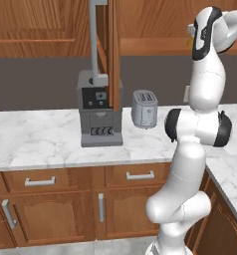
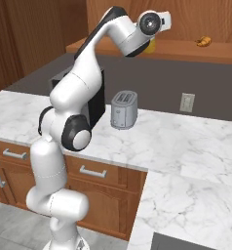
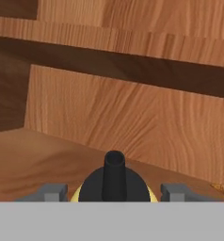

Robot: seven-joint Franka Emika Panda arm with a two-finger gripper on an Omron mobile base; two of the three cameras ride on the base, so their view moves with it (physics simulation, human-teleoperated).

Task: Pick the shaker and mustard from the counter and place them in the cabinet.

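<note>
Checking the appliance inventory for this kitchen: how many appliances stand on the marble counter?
2: a dark grey coffee machine at the back of the white marble counter, and a silver two-slot toaster beside it. The white arm may hide others.

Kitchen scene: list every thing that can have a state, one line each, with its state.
Mustard bottle: capped, upright between the gripper's fingers, over the cabinet shelf.
Gripper: inside the wall cabinet, a finger on each side of the bottle; contact cannot be told.
Wall cabinet: open, a small brown item on its shelf.
Toaster: upright on the counter, slots empty.
Coffee machine: upright on the counter.
Drawers: shut.
</note>
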